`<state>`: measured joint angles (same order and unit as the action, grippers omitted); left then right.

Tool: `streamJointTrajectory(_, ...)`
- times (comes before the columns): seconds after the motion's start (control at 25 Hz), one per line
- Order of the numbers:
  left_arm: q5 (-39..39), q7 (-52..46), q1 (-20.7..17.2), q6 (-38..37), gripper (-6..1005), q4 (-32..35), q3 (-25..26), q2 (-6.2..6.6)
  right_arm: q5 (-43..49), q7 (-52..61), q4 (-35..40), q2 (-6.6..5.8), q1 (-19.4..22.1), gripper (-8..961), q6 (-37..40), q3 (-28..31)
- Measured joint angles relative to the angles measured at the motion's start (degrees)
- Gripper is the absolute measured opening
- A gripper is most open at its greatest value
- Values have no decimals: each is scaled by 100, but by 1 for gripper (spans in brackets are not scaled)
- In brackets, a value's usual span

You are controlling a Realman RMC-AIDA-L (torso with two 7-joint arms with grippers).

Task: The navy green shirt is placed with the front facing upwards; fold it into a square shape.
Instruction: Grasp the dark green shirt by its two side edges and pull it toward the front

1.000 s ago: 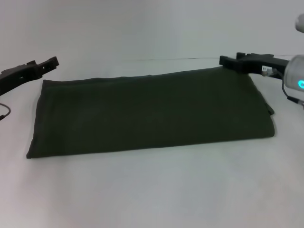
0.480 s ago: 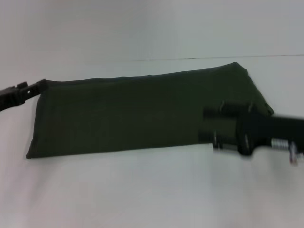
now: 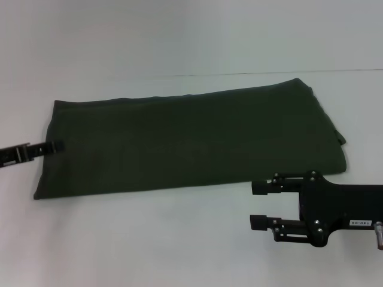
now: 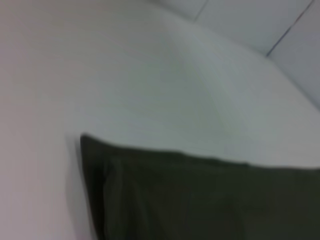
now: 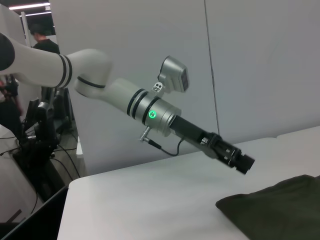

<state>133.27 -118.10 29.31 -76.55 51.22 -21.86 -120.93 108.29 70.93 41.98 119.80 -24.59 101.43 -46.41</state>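
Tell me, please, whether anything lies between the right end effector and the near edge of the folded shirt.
Nothing visible does. The right end effector sits open just off the near right edge of the navy green shirt, with only bare table between them. The left end effector is at the shirt's left edge.

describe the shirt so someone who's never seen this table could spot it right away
On the white table, the navy green shirt lies flat as a long folded band across the far half. It is the only cloth there, dark olive and plain, between the left hand at one end and the right hand near the other.
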Motion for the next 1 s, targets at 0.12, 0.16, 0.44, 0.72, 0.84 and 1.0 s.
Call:
streamJointTrajectory(0.12, 279, -259, -1, -118, 753, 102, -72, -6, 8, 0, -24, 5, -34, 632, -42, -7)
streamJointTrajectory(0.16, 358, -317, -6, -158, 750, 118, -77, -9, 8, 0, -25, 7, -36, 633, -62, -10)
streamJointTrajectory(0.44, 699, -835, -85, -213, 729, 178, -11, -10, 9, 33, -28, 9, -80, 632, -329, -208)
streamJointTrajectory(0.72, 853, -1058, -93, -162, 707, 193, 42, -4, 12, 153, -33, 9, -169, 629, -509, -390)
streamJointTrajectory(0.84, 862, -1054, -92, -97, 698, 177, 40, -6, 16, 156, -32, 9, -178, 627, -516, -394)
streamJointTrajectory(1.0, 888, -1043, -75, 48, 686, 98, 6, -8, 17, 161, -32, 9, -187, 626, -518, -395)
